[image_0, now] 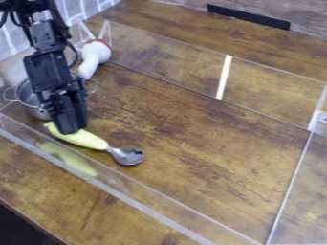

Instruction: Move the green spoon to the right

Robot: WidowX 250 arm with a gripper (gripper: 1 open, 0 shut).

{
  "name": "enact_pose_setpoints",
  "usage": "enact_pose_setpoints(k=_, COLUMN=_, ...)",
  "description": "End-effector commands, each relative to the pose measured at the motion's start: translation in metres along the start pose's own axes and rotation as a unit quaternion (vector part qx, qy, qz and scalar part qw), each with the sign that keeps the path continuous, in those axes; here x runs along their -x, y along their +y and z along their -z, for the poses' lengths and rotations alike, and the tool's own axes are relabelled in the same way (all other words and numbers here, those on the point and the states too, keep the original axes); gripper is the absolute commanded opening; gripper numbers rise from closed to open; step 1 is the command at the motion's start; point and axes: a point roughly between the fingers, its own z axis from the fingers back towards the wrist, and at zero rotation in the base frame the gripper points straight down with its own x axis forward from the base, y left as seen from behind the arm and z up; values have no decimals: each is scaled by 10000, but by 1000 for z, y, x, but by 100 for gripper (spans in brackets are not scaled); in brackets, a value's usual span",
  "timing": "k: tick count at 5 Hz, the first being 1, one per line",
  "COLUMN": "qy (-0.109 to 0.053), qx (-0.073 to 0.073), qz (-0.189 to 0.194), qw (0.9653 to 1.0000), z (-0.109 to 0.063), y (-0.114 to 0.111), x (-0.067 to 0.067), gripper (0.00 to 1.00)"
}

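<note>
Looking down from the one camera, I see my claw [67, 124] at the left of the scene, pointing steeply downward with its dark fingers clenched on the handle end of the green spoon [90, 142]. The handle looks yellow-green and runs out from under the claw toward the lower right, lying low against the wooden tabletop [192, 124]. The spoon's grey metal bowl [126, 156] sits at the far end, below and to the right of the claw, resting on the wood or just above it; I cannot tell which.

Just below the claw runs the near edge of a clear plastic wall [76, 172], and a pale yellow reflection of the handle shows in it, below and slightly left of the fingers. Behind the claw and up to its right lies a white object with a red part [92, 59], tipped on its side. Immediately to the left of the claw, partly hidden by the arm, is a small metal pot [26, 96]. Far off to the right of the claw the tabletop carries a bright streak of glare [224, 77] from another clear panel.
</note>
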Motion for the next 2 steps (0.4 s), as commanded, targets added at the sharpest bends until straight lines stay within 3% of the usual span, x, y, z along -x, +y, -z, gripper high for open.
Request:
enact_pose_setpoints(k=1, qy=107, qx=359, qz=-103, qw=9992, z=-25, y=11, x=23, gripper=0)
enact_pose_setpoints(k=2, qy=25, qx=141, qz=347, qw=9993, z=-37, y=23, x=43, gripper=0)
